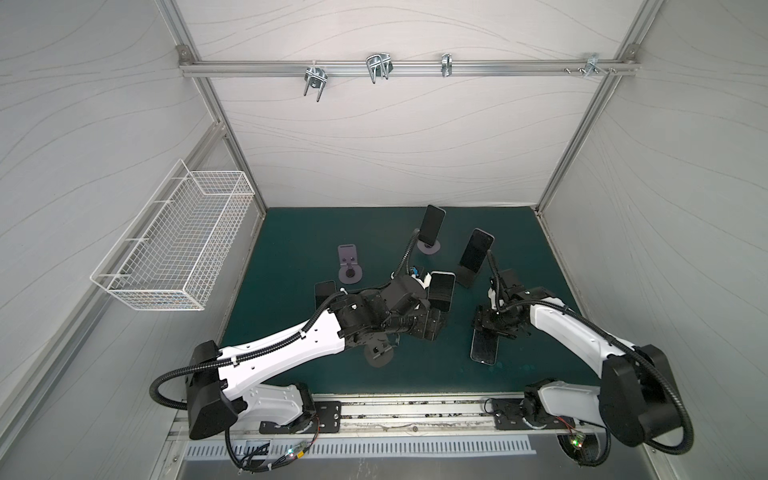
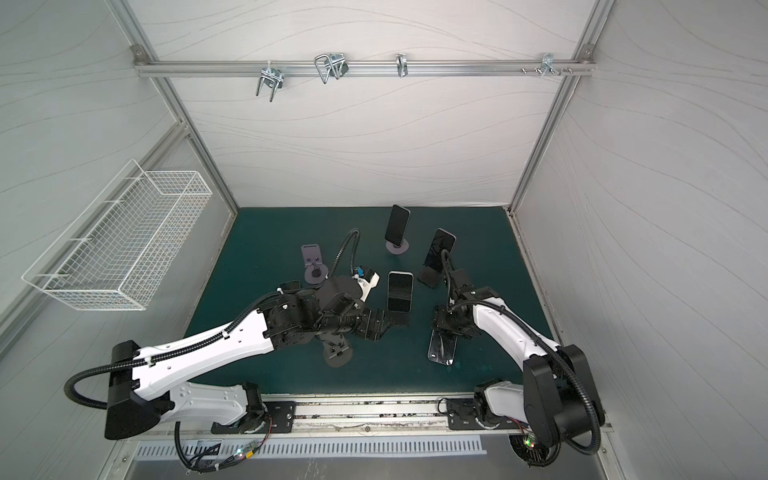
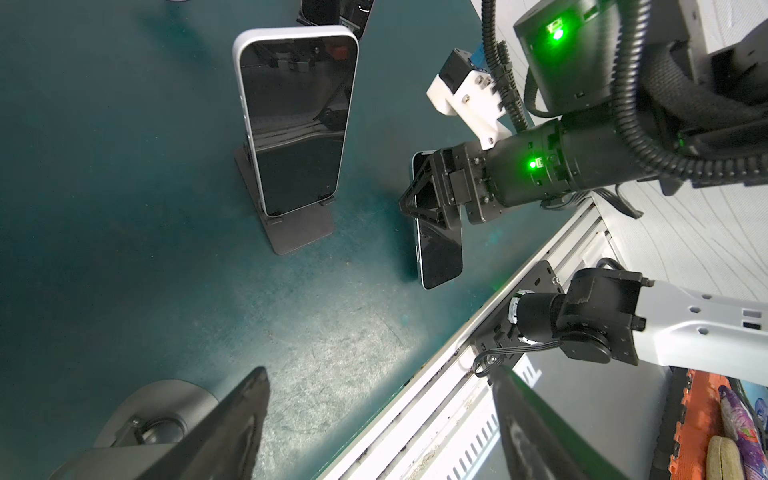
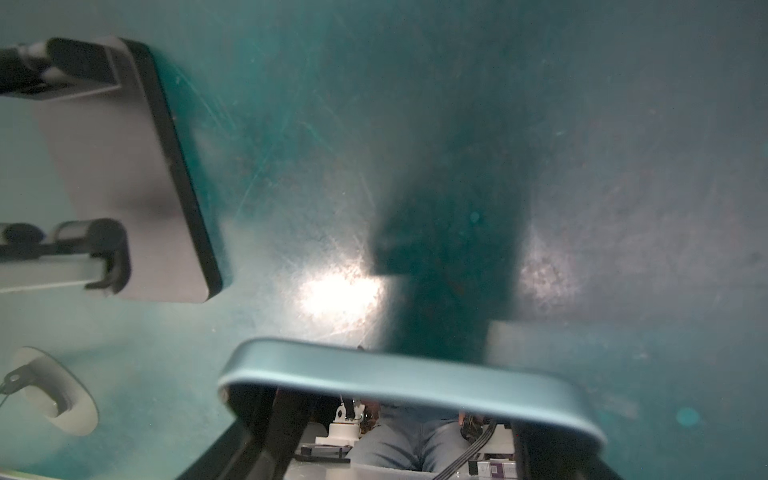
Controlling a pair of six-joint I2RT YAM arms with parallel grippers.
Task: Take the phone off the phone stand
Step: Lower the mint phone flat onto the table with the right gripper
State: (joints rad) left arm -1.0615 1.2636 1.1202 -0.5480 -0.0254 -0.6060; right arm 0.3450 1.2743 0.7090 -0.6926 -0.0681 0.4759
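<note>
Set-down appears to be underway: the right gripper [image 3: 432, 203] is clamping a teal-edged phone [image 3: 440, 257] across its width, low over the green mat [image 1: 311, 232] and off any stand. The left gripper [image 3: 378, 374] is hovering spread and empty near the white-edged phone [image 3: 295, 120], which is leaning in its dark stand [image 3: 299, 232]. Next, I judge, the right is needing to let go, and the left to be squaring onto that phone's edges. White panelled walls [image 1: 374, 145] and a wire basket [image 1: 174, 245] are enclosing the scuffed mat.

A phone [image 1: 441, 291] is propped on a stand [image 3: 301, 232]. A second phone [image 1: 484, 349] is seen right of it, frontward, perhaps raised.
</note>
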